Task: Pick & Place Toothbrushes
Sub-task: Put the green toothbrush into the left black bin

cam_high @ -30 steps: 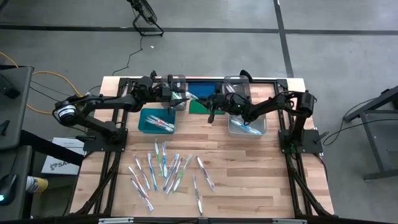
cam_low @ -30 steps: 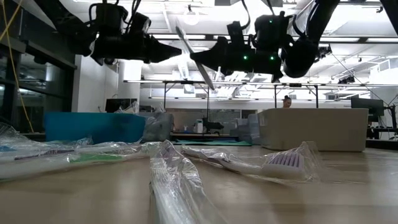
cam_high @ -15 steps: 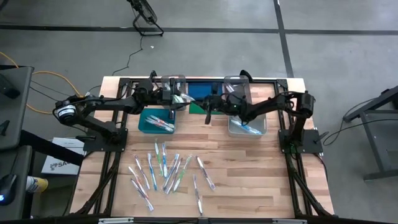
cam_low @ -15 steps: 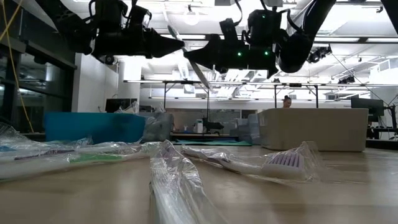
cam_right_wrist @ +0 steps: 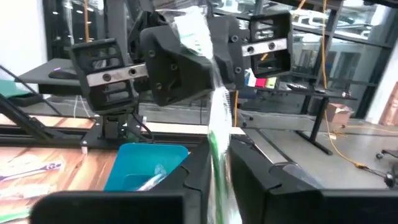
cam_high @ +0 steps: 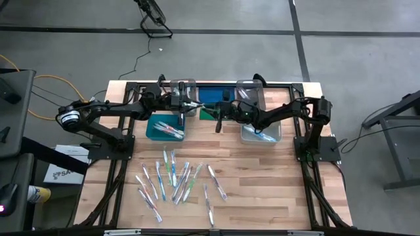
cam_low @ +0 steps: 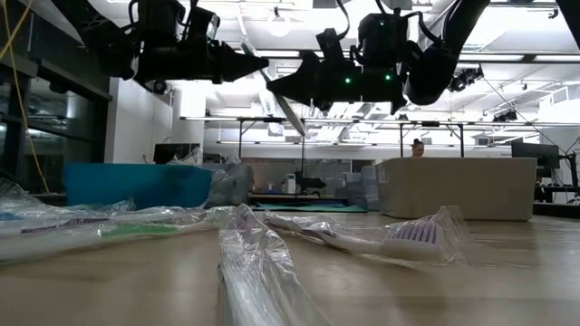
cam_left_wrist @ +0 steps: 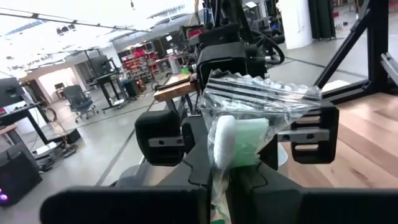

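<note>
While both arms are meeting above the table's far side, the left gripper (cam_high: 188, 105) and right gripper (cam_high: 218, 113) are both on the same wrapped toothbrush (cam_low: 288, 112)

Wrapped toothbrushes (cam_high: 176, 181) lay scattered lower centre of the high view; one wrapped toothbrush (cam_low: 288, 110) hung tilted, upper centre, between grippers.

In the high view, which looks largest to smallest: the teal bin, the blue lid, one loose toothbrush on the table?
1. Teal bin and blue lid: alike; arms cover part of the lid.
2. Loose toothbrush: smallest.
</note>
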`<move>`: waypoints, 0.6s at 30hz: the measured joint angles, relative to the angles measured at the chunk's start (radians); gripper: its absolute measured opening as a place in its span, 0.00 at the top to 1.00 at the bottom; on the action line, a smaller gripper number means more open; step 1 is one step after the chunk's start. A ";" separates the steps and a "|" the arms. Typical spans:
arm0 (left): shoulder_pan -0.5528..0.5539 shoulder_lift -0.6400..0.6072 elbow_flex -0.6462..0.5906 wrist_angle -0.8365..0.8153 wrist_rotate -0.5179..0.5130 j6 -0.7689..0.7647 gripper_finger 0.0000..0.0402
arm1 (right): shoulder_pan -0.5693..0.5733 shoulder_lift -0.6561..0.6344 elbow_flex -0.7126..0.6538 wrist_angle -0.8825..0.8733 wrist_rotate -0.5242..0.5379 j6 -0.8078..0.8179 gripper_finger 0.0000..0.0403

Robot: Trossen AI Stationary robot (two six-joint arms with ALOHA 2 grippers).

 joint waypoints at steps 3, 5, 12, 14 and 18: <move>0.000 0.000 0.000 -0.008 0.000 0.031 0.98 | 0.017 -0.003 0.000 -0.007 0.072 0.078 0.80; 0.000 0.000 0.000 -0.021 -0.001 0.063 0.98 | 0.022 -0.026 0.000 -0.052 0.097 0.138 0.75; 0.068 -0.023 0.008 -0.095 -0.008 0.174 0.98 | 0.025 -0.166 -0.001 -0.330 0.074 0.219 0.51; 0.104 -0.042 0.017 -0.153 -0.008 0.220 0.98 | 0.031 -0.212 -0.001 -0.434 0.071 0.231 0.45; 0.162 -0.068 0.064 -0.307 -0.008 0.354 0.98 | 0.054 -0.292 -0.001 -0.587 0.073 0.232 0.37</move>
